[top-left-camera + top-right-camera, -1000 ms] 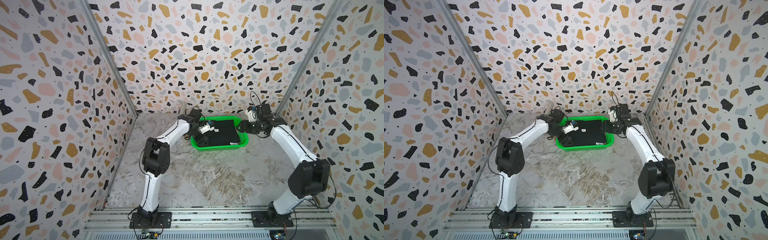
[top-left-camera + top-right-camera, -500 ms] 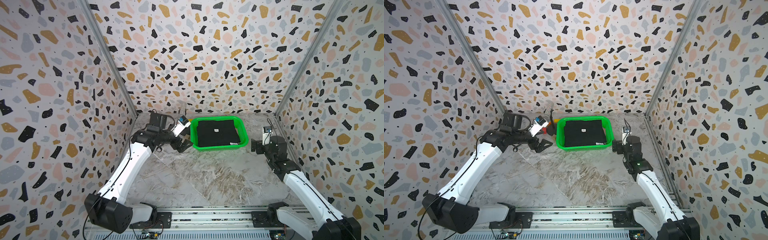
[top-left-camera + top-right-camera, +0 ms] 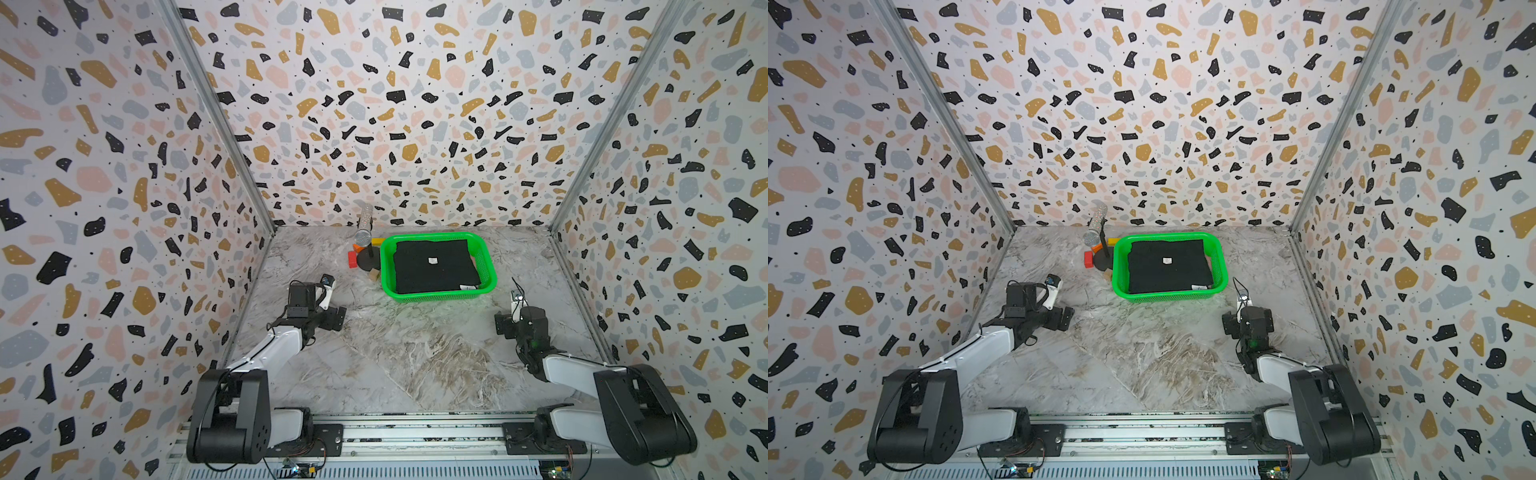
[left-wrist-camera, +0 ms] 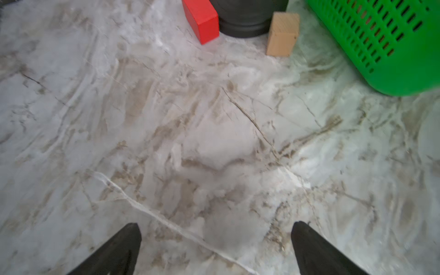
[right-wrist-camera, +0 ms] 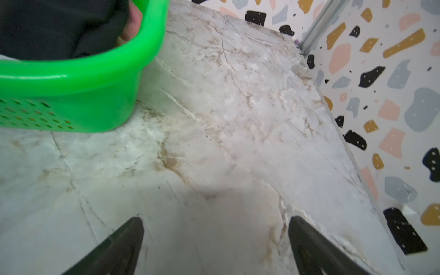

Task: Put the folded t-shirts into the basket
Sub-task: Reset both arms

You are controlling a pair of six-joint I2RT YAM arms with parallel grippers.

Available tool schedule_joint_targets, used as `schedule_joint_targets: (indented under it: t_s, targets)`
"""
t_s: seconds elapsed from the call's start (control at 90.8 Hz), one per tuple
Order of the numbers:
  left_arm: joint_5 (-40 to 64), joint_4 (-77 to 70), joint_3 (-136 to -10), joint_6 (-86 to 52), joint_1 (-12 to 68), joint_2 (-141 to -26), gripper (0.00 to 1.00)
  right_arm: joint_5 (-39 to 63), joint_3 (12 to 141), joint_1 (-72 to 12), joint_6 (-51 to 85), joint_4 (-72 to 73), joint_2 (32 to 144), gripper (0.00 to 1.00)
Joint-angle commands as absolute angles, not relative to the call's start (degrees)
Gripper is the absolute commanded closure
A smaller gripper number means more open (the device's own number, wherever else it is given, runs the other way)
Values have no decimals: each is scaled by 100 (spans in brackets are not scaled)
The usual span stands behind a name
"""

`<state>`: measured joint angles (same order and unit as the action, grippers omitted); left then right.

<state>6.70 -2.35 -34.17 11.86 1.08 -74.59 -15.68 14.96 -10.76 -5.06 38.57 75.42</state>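
Wrist views: I am seeing left gripper [image 4: 216,225] and right gripper [image 5: 216,219] both spread wide, basket [image 4: 392,59] with black t-shirt [image 5: 47,28] sitting ahead of each.

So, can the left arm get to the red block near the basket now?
Probably yes. The left gripper is open and empty, and only open table lies between it and the red block beside a black stand.

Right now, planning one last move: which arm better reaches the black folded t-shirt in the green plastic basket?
Right, probably: right pincer, open, is nearer the green plastic basket than left pincer.
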Motion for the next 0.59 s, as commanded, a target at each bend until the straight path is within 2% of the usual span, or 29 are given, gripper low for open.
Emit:
schedule_joint_targets:
  t_s: [0.0,0.154,0.22,0.275,0.341,0.418,0.463,0.507,0.584]
  targets:
    - [464,-1489,-3340,876,-8,-7272,0,-1300,1614,-947,-731,5105,7798,0]
    - [798,-1632,-3155,809,-173,-7129,0,-700,1304,-447,-407,6754,8863,0]
    - [1006,-1627,-3101,853,-208,-7096,0,-658,1514,-382,-305,5724,8489,0]
    - [1110,-1660,-3041,896,-219,-7059,0,-520,1582,-379,-389,6008,8712,0]
    - [1122,-1733,-2953,890,-227,-7012,0,-518,1686,-378,-374,5463,8544,0]
    - [1211,-1857,-2873,833,-252,-7074,0,-360,1767,-382,-467,5642,8717,0]
    - [1569,-2201,-2716,455,-346,-7159,0,-453,1874,-379,-413,5157,8588,0]
    - [2066,-2924,-2432,307,-457,-7240,0,-461,1897,-374,-402,5311,8649,0]
    - [2065,-3870,-2127,90,-423,-7460,0,-505,1902,-370,-384,5180,8610,0]
